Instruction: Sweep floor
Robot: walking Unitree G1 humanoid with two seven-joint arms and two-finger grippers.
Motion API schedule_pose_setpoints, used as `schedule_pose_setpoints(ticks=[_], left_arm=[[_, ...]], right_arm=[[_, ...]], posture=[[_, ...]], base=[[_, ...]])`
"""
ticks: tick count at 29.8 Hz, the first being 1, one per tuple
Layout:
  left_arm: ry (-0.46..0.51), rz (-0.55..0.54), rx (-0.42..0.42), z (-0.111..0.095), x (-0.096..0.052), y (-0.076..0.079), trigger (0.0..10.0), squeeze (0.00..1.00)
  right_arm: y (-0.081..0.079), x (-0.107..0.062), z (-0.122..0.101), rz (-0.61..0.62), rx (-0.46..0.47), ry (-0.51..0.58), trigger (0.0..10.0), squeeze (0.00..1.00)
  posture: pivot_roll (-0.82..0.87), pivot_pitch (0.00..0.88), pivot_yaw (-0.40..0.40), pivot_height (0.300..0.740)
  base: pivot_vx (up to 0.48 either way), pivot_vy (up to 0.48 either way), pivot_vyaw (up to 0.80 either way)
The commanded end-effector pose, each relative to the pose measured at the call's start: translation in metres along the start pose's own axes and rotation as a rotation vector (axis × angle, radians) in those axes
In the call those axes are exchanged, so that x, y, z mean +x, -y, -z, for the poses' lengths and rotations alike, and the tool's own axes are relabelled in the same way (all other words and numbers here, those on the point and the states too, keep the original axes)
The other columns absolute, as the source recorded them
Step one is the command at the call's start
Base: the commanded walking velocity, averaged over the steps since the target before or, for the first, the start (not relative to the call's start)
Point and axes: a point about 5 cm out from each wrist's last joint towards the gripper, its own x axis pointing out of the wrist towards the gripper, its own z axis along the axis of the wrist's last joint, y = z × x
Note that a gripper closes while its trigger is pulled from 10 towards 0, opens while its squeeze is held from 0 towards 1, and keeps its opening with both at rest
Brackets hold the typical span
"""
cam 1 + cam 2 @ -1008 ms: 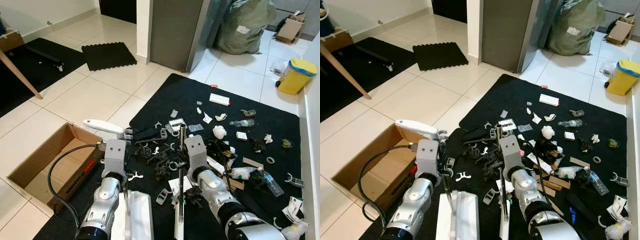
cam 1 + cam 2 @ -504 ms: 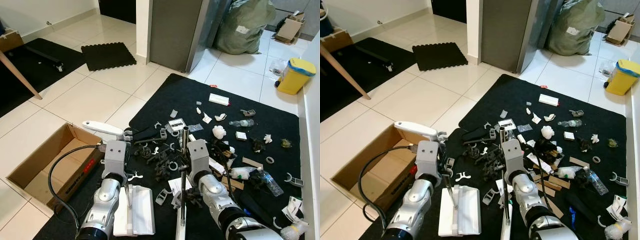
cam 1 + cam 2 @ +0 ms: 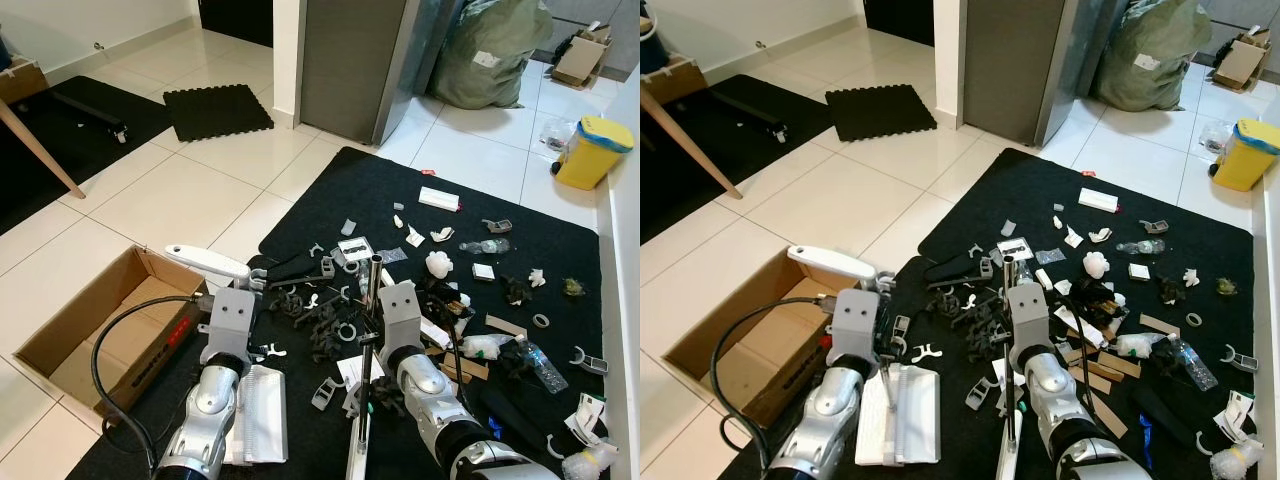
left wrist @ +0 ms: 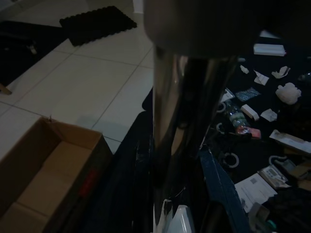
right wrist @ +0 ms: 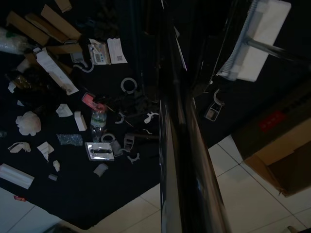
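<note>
Black carpet mat [image 3: 520, 250] is my landmark: it carries a scatter of litter, grey and black plastic clips [image 3: 318, 325], white scraps, crumpled paper [image 3: 438, 264], a couple of clear plastic bottles [image 3: 484, 245] and strips of cardboard. My right gripper [image 3: 368, 345] sits over the near middle of the mat, beside the thickest heap of clips, and it is closed around a shiny metal pole [image 3: 366, 330] that stands nearly upright in front of the wrist housing. From the right wrist camera that pole [image 5: 182, 145] runs straight along the fingers, with the littered mat behind it.

My left gripper [image 3: 882, 375] is at the mat's near left corner. Its wrist view is very dark, but a chrome tube [image 4: 177, 126] stands right between the fingers, so I take it as clamped on that handle. Below the wrist a thin rod leads down to a white dustpan [image 3: 902, 412], which lies flat on the mat just beside the forearm, on the side towards the clips.

Off the mat's left edge, on the pale floor tiles [image 3: 180, 195], an open cardboard box [image 3: 95, 335] sits touching the mat's corner, and a black cable [image 3: 120, 345] loops over it to the left arm. Beyond the far right corner of the mat stands a yellow bin [image 3: 592, 150]; beyond its far edge a grey cabinet [image 3: 350, 60] and a stuffed green bag [image 3: 495, 50].
</note>
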Motion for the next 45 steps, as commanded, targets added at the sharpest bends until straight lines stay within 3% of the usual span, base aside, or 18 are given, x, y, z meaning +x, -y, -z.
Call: schedule_pose_setpoints(ticks=[1,11,16,23,26,29,33,45], left_arm=[[0.031,-0.015,0.014,-0.002,-0.003,-0.004,10.0,0.0],[0.052,-0.048,0.027,-0.005,-0.001,-0.007,10.0,0.0],[0.112,-0.072,0.021,-0.022,0.006,-0.015,10.0,0.0],[0.12,-0.074,0.028,-0.025,0.008,-0.017,10.0,0.0],[0.1,-0.069,0.029,-0.02,0.008,-0.016,10.0,0.0],[0.022,-0.054,-0.007,0.004,0.001,-0.01,10.0,0.0],[-0.016,-0.052,-0.024,0.016,-0.003,-0.009,10.0,0.0],[0.014,-0.039,-0.009,0.022,-0.004,-0.015,10.0,0.0]], right_arm=[[-0.001,-0.01,0.024,0.01,0.025,-0.093,10.0,0.0],[0.0,-0.01,0.023,0.021,0.02,-0.078,10.0,0.0],[0.007,-0.001,-0.001,0.032,0.021,0.016,10.0,0.0],[0.009,0.004,-0.014,0.039,0.03,0.07,10.0,0.0],[0.011,0.007,-0.025,0.044,0.042,0.115,10.0,0.0],[0.01,0.009,-0.031,0.044,0.047,0.134,10.0,0.0],[0.01,0.009,-0.031,0.043,0.049,0.138,10.0,0.0],[0.009,0.011,-0.038,0.037,0.057,0.166,10.0,0.0]], posture=[[0.12,0.303,-0.02,0.74],[0.13,0.303,-0.019,0.74],[0.12,0.298,-0.022,0.74],[0.12,0.295,-0.022,0.74],[0.11,0.295,-0.022,0.74],[0.11,0.298,-0.026,0.74],[0.1,0.301,-0.028,0.74],[0.09,0.304,-0.033,0.74]], base=[[0.0,0.0,0.0],[0.0,0.0,0.0],[0.0,0.0,0.0],[0.0,0.0,0.0],[0.0,0.0,0.0],[0.0,0.0,0.0],[0.0,0.0,0.0],[0.0,0.0,0.0]])
